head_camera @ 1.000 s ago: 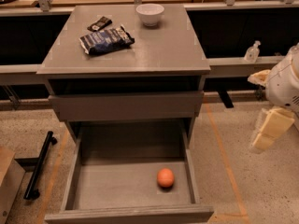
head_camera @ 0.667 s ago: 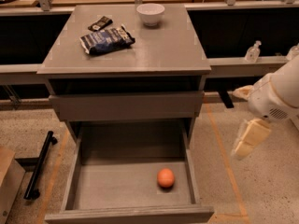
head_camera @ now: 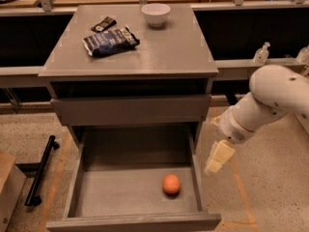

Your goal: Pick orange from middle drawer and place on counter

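Observation:
The orange (head_camera: 171, 184) lies on the flat bottom of the pulled-out grey middle drawer (head_camera: 116, 192), toward its front right. The counter (head_camera: 169, 50) is the grey top of the cabinet above it. My gripper (head_camera: 218, 157) hangs from the white arm (head_camera: 270, 95) just outside the drawer's right wall. It is to the right of the orange and a little above it, and apart from it. It holds nothing that I can see.
On the counter stand a white bowl (head_camera: 155, 13) at the back, a dark blue snack bag (head_camera: 110, 40) and a small dark packet (head_camera: 103, 23) at the left. A shut drawer front (head_camera: 130, 109) sits above the open one. A black bar (head_camera: 41, 170) lies on the floor at left.
My arm and gripper have moved left and down, from well to the right of the cabinet to beside the open drawer's right wall. The orange has not moved.

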Robot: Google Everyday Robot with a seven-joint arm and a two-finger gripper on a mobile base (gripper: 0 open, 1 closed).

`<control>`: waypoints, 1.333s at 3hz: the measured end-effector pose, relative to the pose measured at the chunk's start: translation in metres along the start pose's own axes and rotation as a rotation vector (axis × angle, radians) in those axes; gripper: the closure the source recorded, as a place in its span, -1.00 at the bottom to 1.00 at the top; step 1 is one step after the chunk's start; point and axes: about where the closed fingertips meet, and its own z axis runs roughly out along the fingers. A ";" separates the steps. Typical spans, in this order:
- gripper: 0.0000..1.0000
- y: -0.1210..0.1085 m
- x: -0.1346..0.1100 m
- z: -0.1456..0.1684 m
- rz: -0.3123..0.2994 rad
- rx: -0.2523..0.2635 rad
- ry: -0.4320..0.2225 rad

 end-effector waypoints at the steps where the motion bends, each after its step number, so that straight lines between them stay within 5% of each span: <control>1: -1.00 0.000 0.003 0.011 0.009 -0.021 -0.001; 2: -1.00 0.011 0.012 0.020 0.053 -0.050 -0.020; 4: -1.00 0.026 0.008 0.109 0.114 -0.190 -0.220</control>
